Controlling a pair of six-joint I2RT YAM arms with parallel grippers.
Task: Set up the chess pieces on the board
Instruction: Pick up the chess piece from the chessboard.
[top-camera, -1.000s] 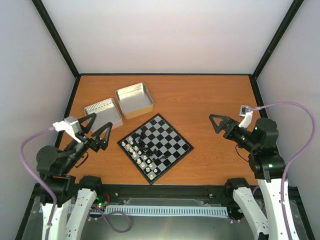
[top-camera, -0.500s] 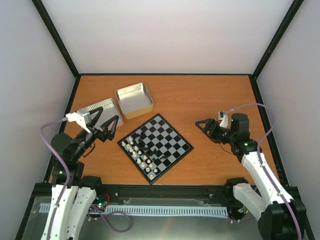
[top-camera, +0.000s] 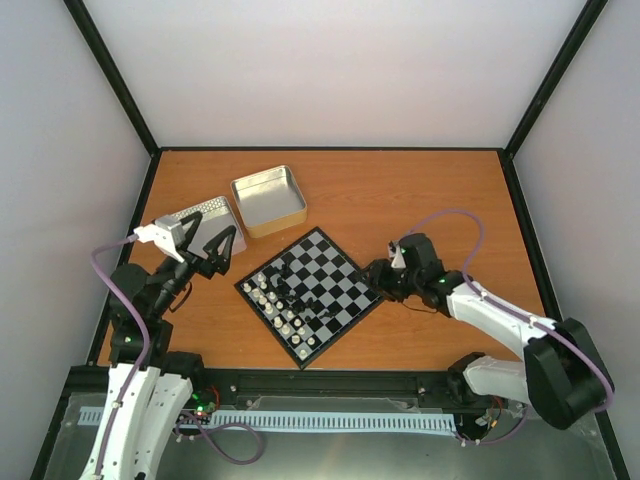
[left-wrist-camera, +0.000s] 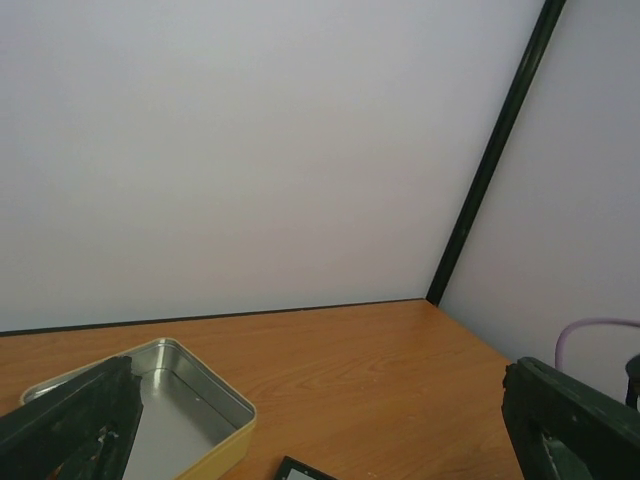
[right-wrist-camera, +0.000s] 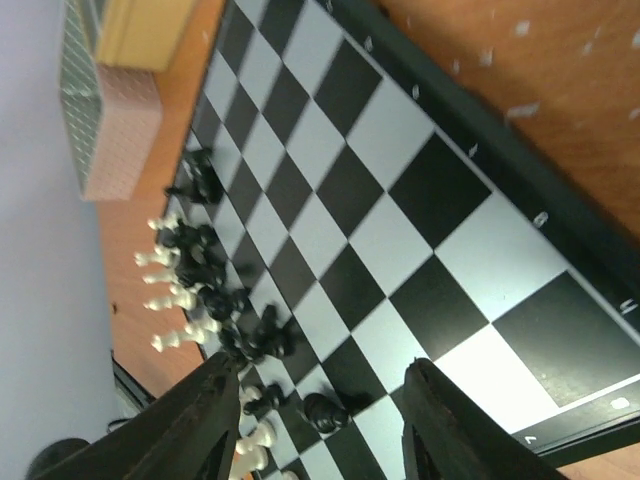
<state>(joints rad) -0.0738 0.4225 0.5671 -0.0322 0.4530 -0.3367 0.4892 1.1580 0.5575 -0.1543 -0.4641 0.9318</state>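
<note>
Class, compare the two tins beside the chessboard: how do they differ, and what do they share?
The smooth tin shows a plain hollow inside and yellowish outer walls; the dotted tin shows a silver, dimpled face. The smooth tin lies farther back, nearer the board's far corner; the dotted tin lies further left, partly hidden by the left pincer in the top view. Both are rectangular, silvery, on the table.

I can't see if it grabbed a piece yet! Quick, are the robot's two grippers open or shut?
Left gripper: jaws open, holding nothing.
Right gripper: jaws open over the board, holding nothing.
</note>
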